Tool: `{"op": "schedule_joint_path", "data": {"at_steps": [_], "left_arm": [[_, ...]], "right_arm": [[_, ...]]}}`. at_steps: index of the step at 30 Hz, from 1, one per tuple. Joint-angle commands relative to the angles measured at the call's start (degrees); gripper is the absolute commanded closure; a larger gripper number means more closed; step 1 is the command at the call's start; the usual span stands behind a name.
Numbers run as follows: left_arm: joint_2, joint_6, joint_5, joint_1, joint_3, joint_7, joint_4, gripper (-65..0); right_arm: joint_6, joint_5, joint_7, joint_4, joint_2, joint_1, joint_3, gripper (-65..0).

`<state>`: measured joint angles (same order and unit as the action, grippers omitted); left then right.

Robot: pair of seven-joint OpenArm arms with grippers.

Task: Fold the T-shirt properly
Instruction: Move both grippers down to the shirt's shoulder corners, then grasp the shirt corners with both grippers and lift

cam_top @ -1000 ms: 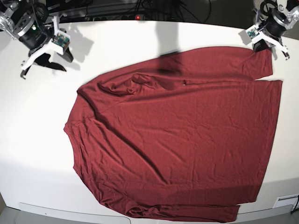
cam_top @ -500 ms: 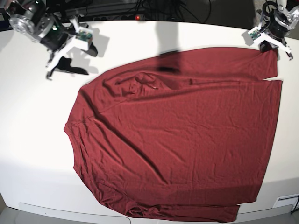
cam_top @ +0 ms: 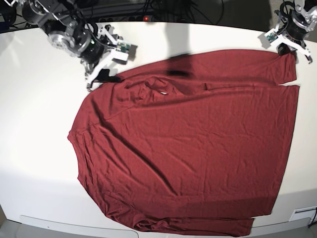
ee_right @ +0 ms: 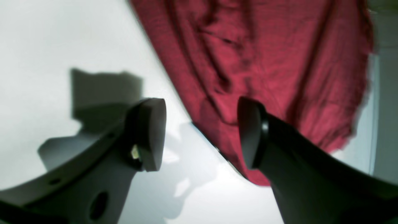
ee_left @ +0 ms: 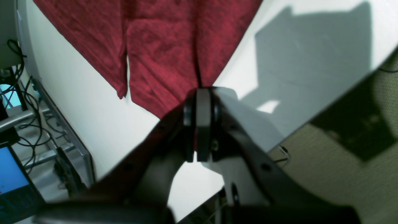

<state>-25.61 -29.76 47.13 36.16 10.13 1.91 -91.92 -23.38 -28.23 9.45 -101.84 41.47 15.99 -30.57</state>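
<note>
The maroon T-shirt [cam_top: 188,148] lies spread out and wrinkled across the white table [cam_top: 34,148]. Its bunched collar area is at the upper left, and one sleeve is stretched toward the upper right corner. My left gripper [cam_top: 291,48] is at that corner, shut on the sleeve's end. In the left wrist view the pads [ee_left: 199,96] are pressed together with the T-shirt [ee_left: 161,46] pinched between them. My right gripper [cam_top: 109,67] hovers open at the shirt's upper left edge. In the right wrist view the T-shirt [ee_right: 264,62] has its edge running between the spread right gripper [ee_right: 200,133].
Cables and a power strip [cam_top: 124,17] run behind the table's far edge. Beside the table, the left wrist view shows a lit laptop screen [ee_left: 12,174], a metal rack and carpeted floor [ee_left: 342,174]. The shirt's hem reaches the table's front edge [cam_top: 74,225].
My right arm has swung from the far left corner rightward to the shirt's upper left edge, its jaws opening wider. The left gripper keeps its hold; the sleeve end shifted slightly outward.
</note>
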Motion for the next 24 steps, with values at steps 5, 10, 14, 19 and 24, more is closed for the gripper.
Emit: {"op": "schedule_joint_path", "data": {"at_steps": [5,10,14,19,24], "left_arm": [[-0.31,-3.28,0.85,0.98,-0.11,1.92,0.70,0.0],[-0.31,-3.28,0.85,0.96,-0.11,1.92,0.70,0.0],[-0.28,-3.28,0.85,0.98,-0.11,1.95,0.70,0.0],[-0.31,-3.28,0.83,0.96,-0.11,1.92,0.70,0.0],[-0.31,-3.28,0.79,0.98,-0.11,1.95,0.70,0.0]], "right_arm": [[-2.60,-0.13,-0.42,3.06,0.09,-4.50,-1.07,-36.0],[-6.38,-0.13,-0.42,6.08,0.11,-7.17,-1.33,-35.7],[-12.41,-0.11,-0.28,7.82,0.11,-8.92,-1.33,-24.9],[-13.55,-0.09,2.21,8.00,0.11,-9.18,-1.33,-8.4],[-13.51,-0.07,2.56,7.96,0.11,-9.20,-1.33,0.0]]}}
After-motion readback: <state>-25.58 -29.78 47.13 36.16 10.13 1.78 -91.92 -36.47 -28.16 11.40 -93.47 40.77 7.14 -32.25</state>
